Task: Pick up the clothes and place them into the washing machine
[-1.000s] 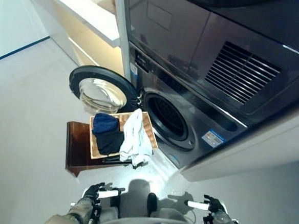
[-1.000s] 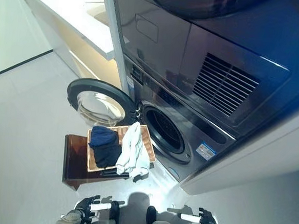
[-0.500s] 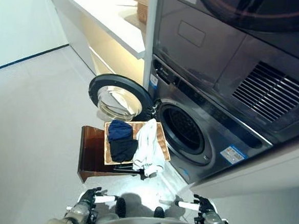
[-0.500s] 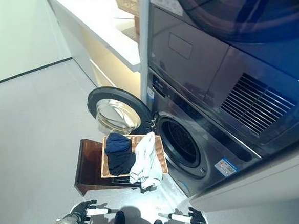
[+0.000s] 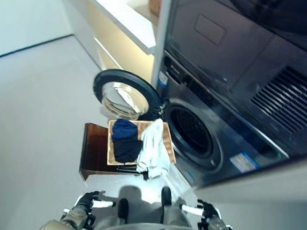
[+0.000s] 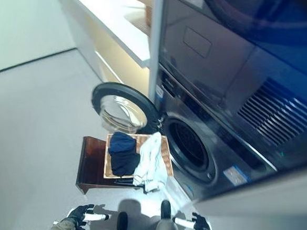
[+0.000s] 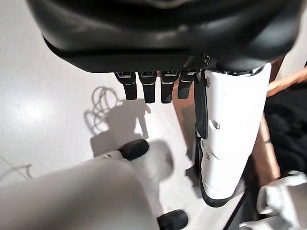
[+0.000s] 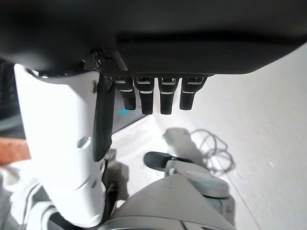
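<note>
A dark blue garment (image 5: 123, 129) and a black garment (image 5: 128, 150) lie in a shallow wicker basket (image 5: 109, 146) on a brown stool (image 5: 94, 152). A white garment (image 5: 153, 151) hangs over the basket's side nearest me. The washing machine's round door (image 5: 124, 94) stands swung open to the left, and the drum opening (image 5: 192, 131) is dark. My left hand (image 5: 91, 201) and right hand (image 5: 204, 209) hang low, well short of the stool, open with nothing in them. In the wrist views the left hand (image 7: 230, 134) and right hand (image 8: 72, 143) have floor past them.
A second dark appliance (image 5: 243, 42) is stacked above the washing machine. A white counter (image 5: 118, 12) with a woven basket on it runs along the wall to the left. Pale floor (image 5: 32, 112) stretches to the left of the stool.
The whole picture has shifted, so the camera has moved. The clothes, basket and door lie as before. Both hands stay low and hold nothing.
</note>
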